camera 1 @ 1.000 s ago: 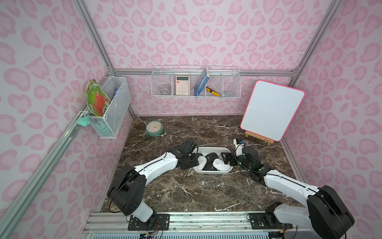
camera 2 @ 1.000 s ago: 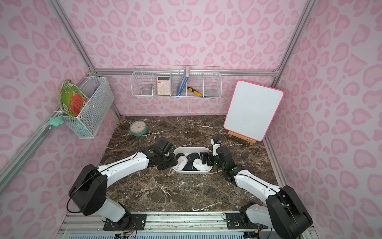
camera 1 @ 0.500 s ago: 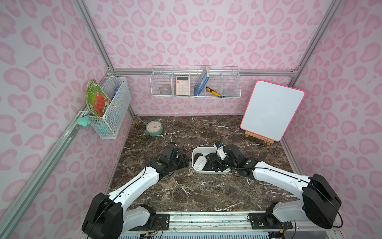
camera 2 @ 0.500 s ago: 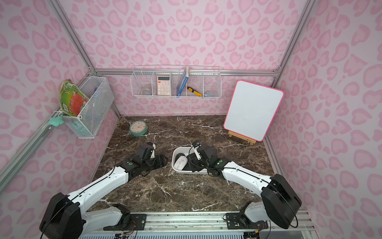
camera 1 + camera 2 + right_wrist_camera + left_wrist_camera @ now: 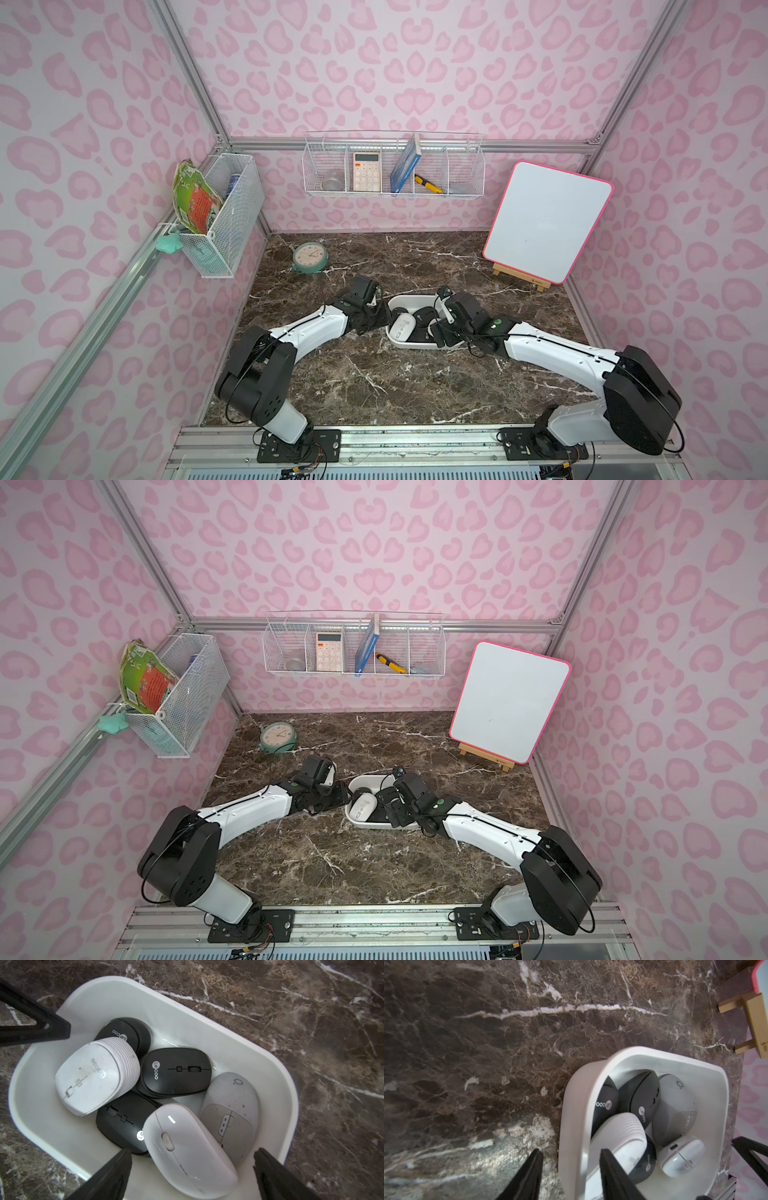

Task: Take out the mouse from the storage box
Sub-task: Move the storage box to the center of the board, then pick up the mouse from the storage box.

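While the shallow white plastic storage box (image 5: 116, 995) sat near the middle of the dark brown marble tabletop (image 5: 415, 374), six computer mice lay heaped inside it. The right gripper (image 5: 192, 1151) hung over the end of the box nearer its own arm, with its black jaws spread wide. Between and below them lay the glossy white mouse (image 5: 182, 1147), smooth and oval, overlapping the edge of one of the three black mice (image 5: 174, 1072). As far as the right wrist view showed, neither jaw touched it. Just beside it a speckled matte grey mouse (image 5: 230, 1105) rested against the box wall.

At the opposite end stood the left gripper (image 5: 571, 1151), its jaws partly apart and straddling the box's wall. One of its fingers (image 5: 533, 1167) was outside the box above the marble. The other was inside, close against the ribbed white mouse (image 5: 618, 1138), which lay on top of the black ones. A gap showed between the outer finger and the wall, and whether the inner finger pressed on anything could not be told. No mouse was held by either gripper, and all six were inside the box.
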